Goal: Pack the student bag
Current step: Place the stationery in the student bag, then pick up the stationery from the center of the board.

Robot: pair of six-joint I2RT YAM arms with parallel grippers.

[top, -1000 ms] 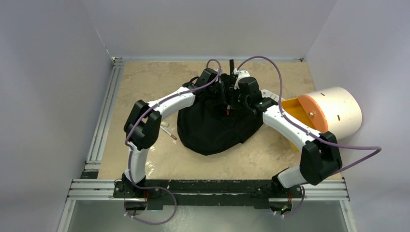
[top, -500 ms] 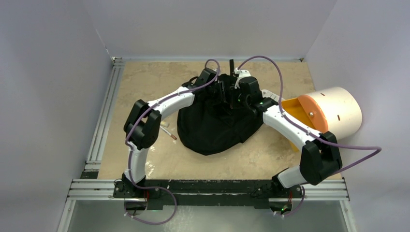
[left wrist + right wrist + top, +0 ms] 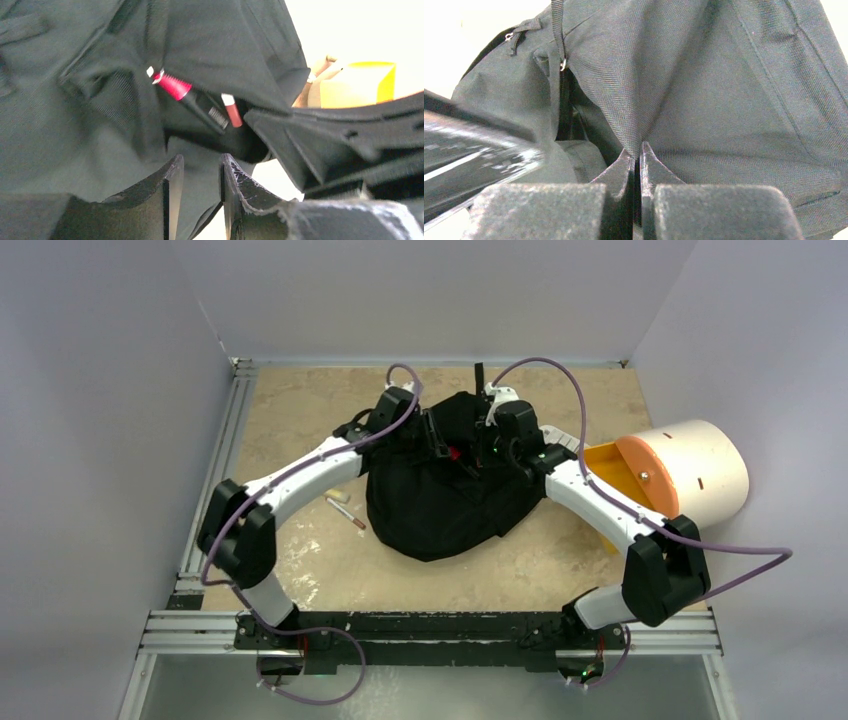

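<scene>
Seen from above, the black student bag [image 3: 440, 505] lies mid-tabletop [image 3: 300, 410] with both arms bent over its far end. A cream-and-orange cylinder [image 3: 690, 475] lies on its side to the bag's right, and loose pens [image 3: 350, 518] lie just to its left. At the left wrist, the left end effector [image 3: 200, 175] stands part-open before the bag's mouth, nothing between its jaws, and a red-and-black pen [image 3: 187, 97] pokes out there. At the right wrist, the right end effector [image 3: 637, 160] is pinched tight on a fold of the bag's fabric.
</scene>
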